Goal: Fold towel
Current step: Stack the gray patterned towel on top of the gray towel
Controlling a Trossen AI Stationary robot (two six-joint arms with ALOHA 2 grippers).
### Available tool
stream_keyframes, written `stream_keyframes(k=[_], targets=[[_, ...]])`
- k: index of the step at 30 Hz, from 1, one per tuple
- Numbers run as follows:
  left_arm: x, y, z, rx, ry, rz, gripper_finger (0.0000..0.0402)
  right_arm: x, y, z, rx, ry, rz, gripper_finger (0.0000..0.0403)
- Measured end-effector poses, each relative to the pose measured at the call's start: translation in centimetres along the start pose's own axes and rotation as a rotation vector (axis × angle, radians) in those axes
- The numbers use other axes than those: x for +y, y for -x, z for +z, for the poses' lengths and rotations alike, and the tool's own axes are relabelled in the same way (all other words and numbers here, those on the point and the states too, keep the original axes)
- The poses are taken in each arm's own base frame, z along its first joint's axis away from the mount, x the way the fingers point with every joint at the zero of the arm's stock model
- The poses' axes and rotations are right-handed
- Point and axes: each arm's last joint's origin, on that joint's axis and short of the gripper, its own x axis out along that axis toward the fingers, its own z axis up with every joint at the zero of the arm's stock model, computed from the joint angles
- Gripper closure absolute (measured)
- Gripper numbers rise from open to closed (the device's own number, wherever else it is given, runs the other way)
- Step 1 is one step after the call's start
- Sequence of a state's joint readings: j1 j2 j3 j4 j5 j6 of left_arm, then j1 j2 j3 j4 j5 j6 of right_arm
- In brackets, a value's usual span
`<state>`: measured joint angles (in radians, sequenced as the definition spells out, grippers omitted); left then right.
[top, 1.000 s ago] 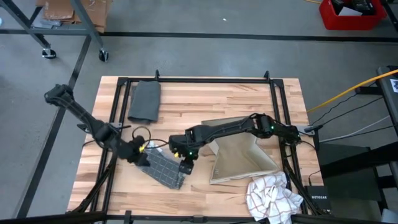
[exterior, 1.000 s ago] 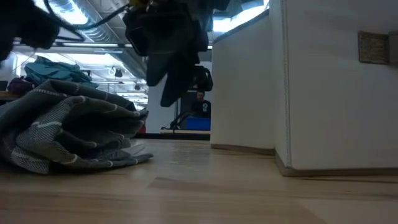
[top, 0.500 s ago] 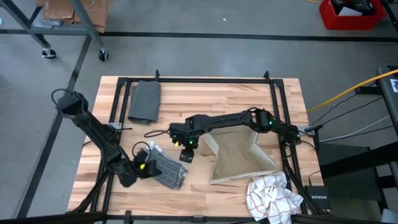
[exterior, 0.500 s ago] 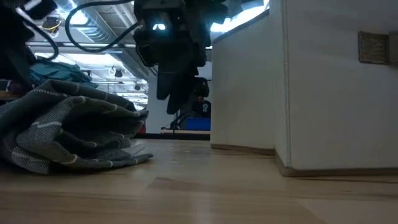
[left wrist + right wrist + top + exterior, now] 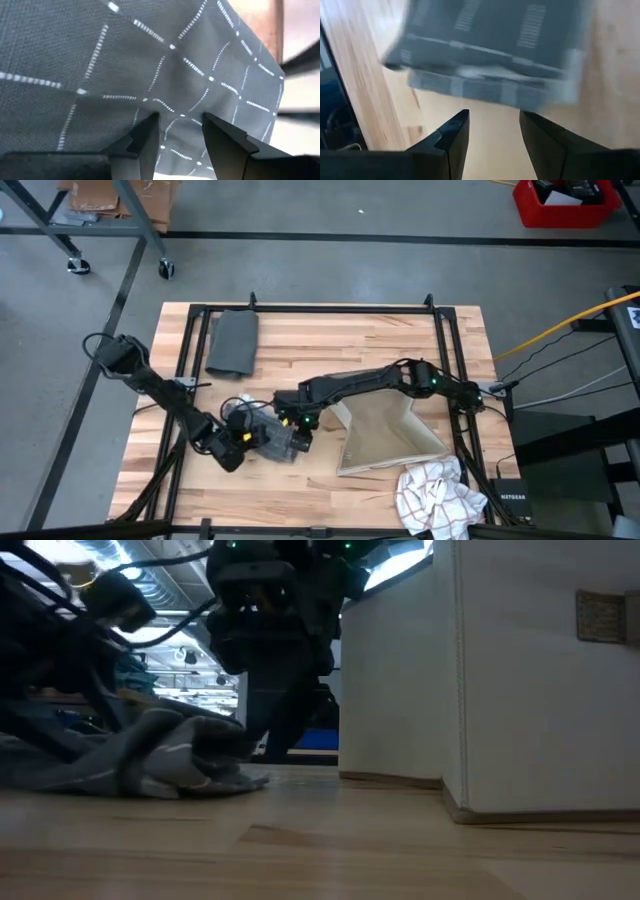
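spanning the high view's middle, one wooden table [image 5: 330,340] carries one open beige box [image 5: 385,435], showing nothing inside. three cloths: grey checked towel [image 5: 272,436] lower left of centre, dark folded cloth [image 5: 233,342] upper left, white checked rag [image 5: 437,495] lower right. left gripper [image 5: 246,438] meets the towel, fingers narrowly apart; right gripper [image 5: 300,427] hangs spread above it.

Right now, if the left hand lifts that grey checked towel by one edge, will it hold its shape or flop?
Probably flop: the grey checked towel lies rumpled in soft folds. It looks thin, so likely light. The left hand, at its edge, may drag it along the table.
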<state>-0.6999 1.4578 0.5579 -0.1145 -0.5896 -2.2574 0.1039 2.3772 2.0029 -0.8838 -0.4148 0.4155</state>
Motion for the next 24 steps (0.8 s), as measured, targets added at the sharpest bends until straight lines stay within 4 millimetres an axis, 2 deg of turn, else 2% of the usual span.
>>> stream_keyframes(k=[3,6,10,16,20,24], targets=[[-0.2,-0.2,0.4,-0.003,-0.05,0.017,0.0259,0.5,-1.0,-0.1,-0.032,-0.017,0.02,0.0226],[-0.1,0.2,0.6,0.091,-0.153,0.103,0.0259,1.2,-1.8,-0.3,-0.059,-0.036,0.046,0.0226],[0.3,1.8,1.3,0.234,-0.335,0.25,0.0259,1.8,-2.0,-0.5,-0.036,-0.042,0.106,0.0226],[1.1,5.2,4.3,0.268,-0.607,0.413,0.0259,2.4,-1.9,0.2,-0.076,-0.107,0.191,0.0226],[1.1,7.2,6.1,0.27,-0.748,0.41,0.0259,2.9,-1.6,1.2,-0.159,-0.155,0.255,0.0226],[0.3,8.8,7.1,0.223,-0.708,0.248,0.0259,3.6,-1.1,2.3,-0.265,-0.2,0.328,0.0226]])
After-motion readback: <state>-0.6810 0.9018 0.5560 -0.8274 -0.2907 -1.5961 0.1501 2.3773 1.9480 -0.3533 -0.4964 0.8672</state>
